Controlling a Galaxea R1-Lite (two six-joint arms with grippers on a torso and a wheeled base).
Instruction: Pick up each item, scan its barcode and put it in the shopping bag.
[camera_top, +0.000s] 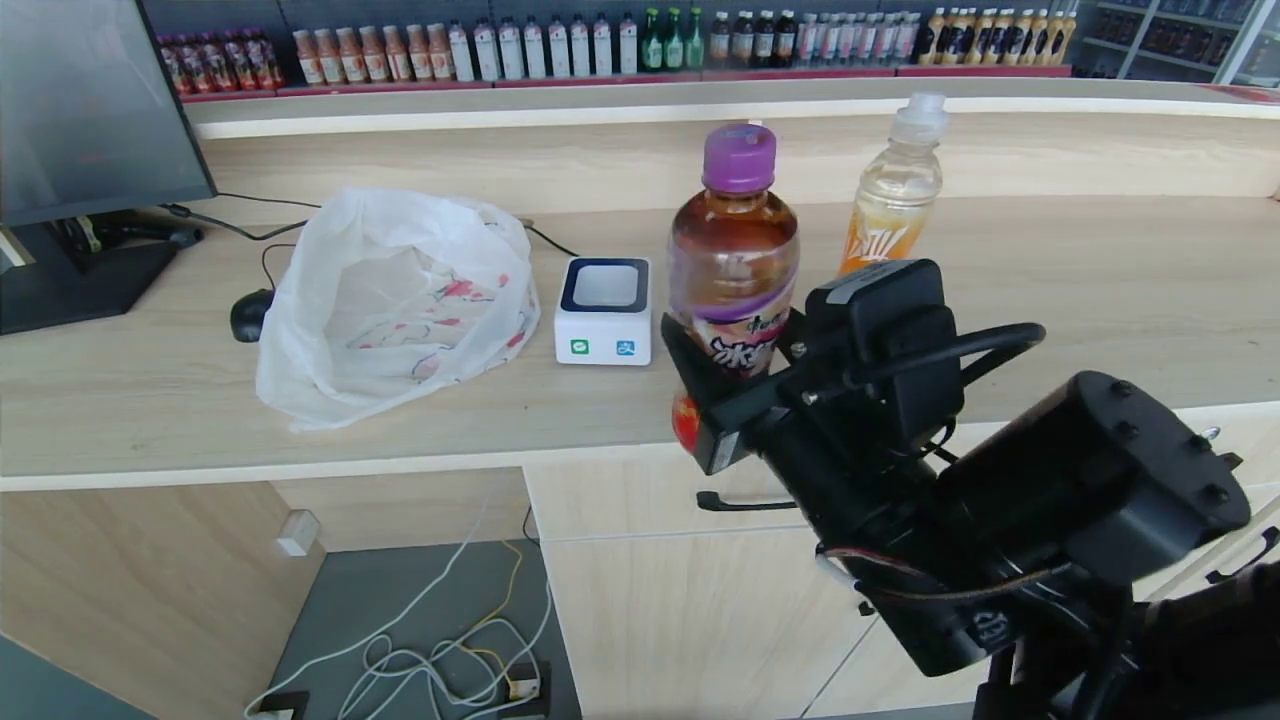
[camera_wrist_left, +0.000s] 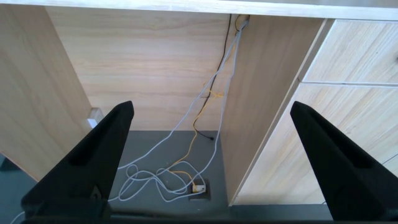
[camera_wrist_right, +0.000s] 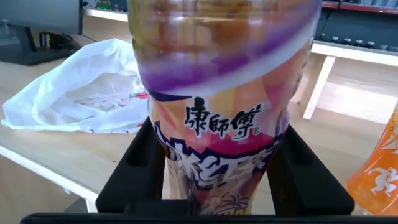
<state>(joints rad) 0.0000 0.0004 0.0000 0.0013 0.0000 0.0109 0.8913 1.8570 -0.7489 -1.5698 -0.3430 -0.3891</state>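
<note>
At the desk's (camera_top: 150, 390) front edge, just to the robot's right of the scanner (camera_top: 604, 310), the right tool (camera_top: 740, 360) is clamped on one purple-capped bottle (camera_top: 735, 250). It holds the bottle upright, one black finger on each side of the lower label. From the right wrist view the tool (camera_wrist_right: 217, 180) shows both fingers pressed flat against the bottle (camera_wrist_right: 217, 74). I cannot tell whether the bottle's base touches the desk.

I count two drinks bottles on this side of the desk. The second, an orange-labelled bottle (camera_top: 895, 195) with a pale cap, stands upright farther back on the desk, behind and to the right of the held one, apart from it; it also appears at the edge of the right wrist view (camera_wrist_right: 376, 171).

One white plastic shopping bag (camera_top: 300, 370) lies slumped on the desk to the left of the scanner, its mouth gaping toward the robot; the same bag (camera_wrist_right: 81, 93) is seen beyond the held bottle. One white box scanner stands between the bag and the held bottle, close to both.

One dark monitor (camera_top: 90, 100) stands at the far left, with one black mouse (camera_top: 250, 315) just left of the bag.

Below the desk the left tool (camera_wrist_left: 211, 109) hangs with its two fingers spread wide and nothing between them, over a tangle of cables (camera_wrist_left: 168, 180) on the floor. A long row of bottles (camera_top: 620, 45) lines the shelf behind.
</note>
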